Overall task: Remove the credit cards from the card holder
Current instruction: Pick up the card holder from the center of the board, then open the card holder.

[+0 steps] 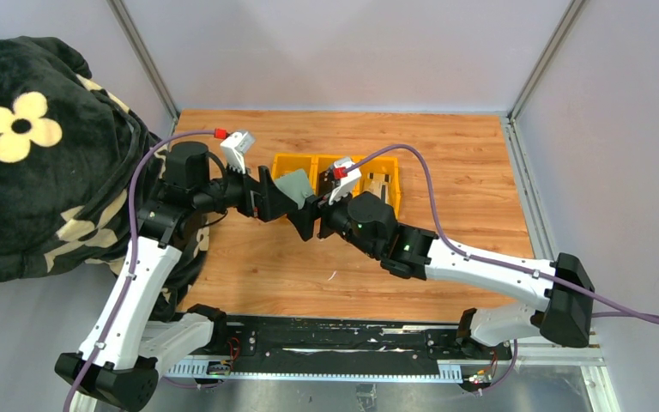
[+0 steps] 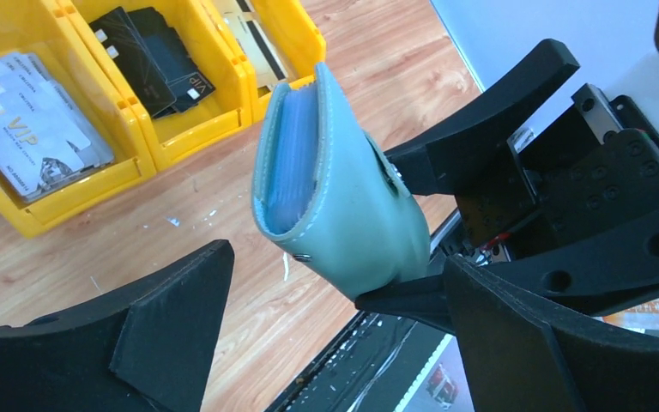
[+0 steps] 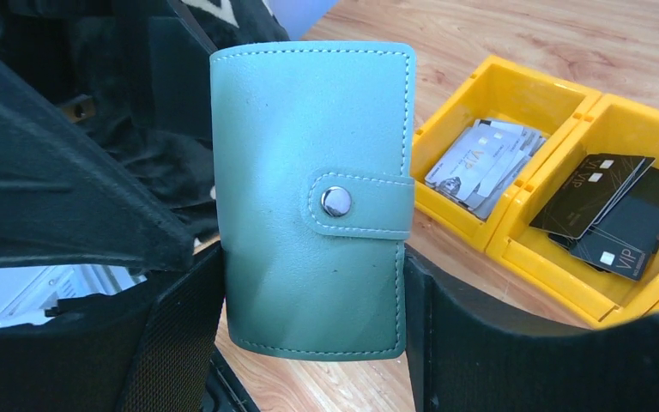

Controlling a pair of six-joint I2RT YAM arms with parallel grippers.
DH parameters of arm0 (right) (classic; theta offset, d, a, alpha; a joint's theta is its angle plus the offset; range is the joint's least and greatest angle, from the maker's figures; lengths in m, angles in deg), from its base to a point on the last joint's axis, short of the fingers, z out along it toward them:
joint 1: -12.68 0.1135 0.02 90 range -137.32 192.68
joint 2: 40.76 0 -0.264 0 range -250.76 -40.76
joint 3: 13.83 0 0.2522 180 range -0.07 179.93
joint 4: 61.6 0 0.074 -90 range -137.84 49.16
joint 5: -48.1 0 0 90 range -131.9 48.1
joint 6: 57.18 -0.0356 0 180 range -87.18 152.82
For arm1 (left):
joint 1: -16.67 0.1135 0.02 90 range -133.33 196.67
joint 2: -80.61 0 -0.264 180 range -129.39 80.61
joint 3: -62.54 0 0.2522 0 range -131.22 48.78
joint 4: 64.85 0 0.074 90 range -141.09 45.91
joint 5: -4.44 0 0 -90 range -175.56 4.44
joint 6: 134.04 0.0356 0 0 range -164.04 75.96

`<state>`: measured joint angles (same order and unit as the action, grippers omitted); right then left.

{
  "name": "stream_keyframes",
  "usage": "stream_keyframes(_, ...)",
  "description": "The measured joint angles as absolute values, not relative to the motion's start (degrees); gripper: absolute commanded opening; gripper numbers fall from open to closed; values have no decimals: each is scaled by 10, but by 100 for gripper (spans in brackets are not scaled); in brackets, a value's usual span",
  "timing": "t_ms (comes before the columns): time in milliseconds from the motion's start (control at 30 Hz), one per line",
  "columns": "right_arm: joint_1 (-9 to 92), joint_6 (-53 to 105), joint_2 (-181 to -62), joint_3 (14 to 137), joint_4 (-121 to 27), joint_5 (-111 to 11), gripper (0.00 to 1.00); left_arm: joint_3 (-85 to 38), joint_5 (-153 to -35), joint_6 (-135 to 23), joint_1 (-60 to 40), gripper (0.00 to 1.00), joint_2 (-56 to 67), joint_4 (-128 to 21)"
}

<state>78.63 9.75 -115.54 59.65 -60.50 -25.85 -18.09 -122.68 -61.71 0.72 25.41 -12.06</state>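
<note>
The sage-green card holder is snapped shut and held upright above the table, with pale blue pockets showing at its upper edge. My right gripper is shut on its lower part, one finger on each side edge. My left gripper is open, its fingers spread to either side of the holder without touching it. From above, both grippers meet at the holder. Silver-grey cards, black cards and beige cards lie in the yellow tray.
The yellow three-part tray stands on the wooden table just behind the grippers. A black blanket with pale flowers is heaped at the left. A black base rail runs along the near edge. Grey walls enclose the table.
</note>
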Motion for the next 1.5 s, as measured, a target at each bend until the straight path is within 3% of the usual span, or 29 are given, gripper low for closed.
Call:
stream_keyframes(100,789,99,-1145,597,-609,-259,71,-188,-1227,-622,7,96,254,-119)
stream_keyframes(200,793,101,-1138,598,-615,-260,71,-202,-1229,-635,7,86,253,-121)
stream_keyframes(267,796,102,-1138,602,-616,-261,71,-208,-1236,-649,9,75,252,-126)
stream_keyframes(367,800,103,-1138,611,-617,-265,71,-210,-1254,-676,15,38,248,-142)
stream_keyframes(400,801,105,-1139,616,-618,-268,71,-210,-1262,-683,18,31,246,-147)
stream_keyframes(500,802,115,-1146,629,-616,-269,77,-215,-1283,-703,24,17,241,-158)
stream_keyframes(600,802,126,-1155,642,-614,-272,83,-222,-1287,-701,33,9,241,-154)
stream_keyframes(733,780,129,-1150,664,-589,-321,86,-236,-1292,-678,45,6,241,-136)
stream_keyframes(1033,616,53,-1117,745,-499,-599,88,-236,-1334,-580,47,7,245,-74)
stream_keyframes(1300,593,18,-1169,811,-473,-806,89,-234,-1405,-558,47,6,276,-60)
stream_keyframes(1500,591,5,-1221,811,-461,-864,87,-242,-1450,-563,47,7,272,-47)
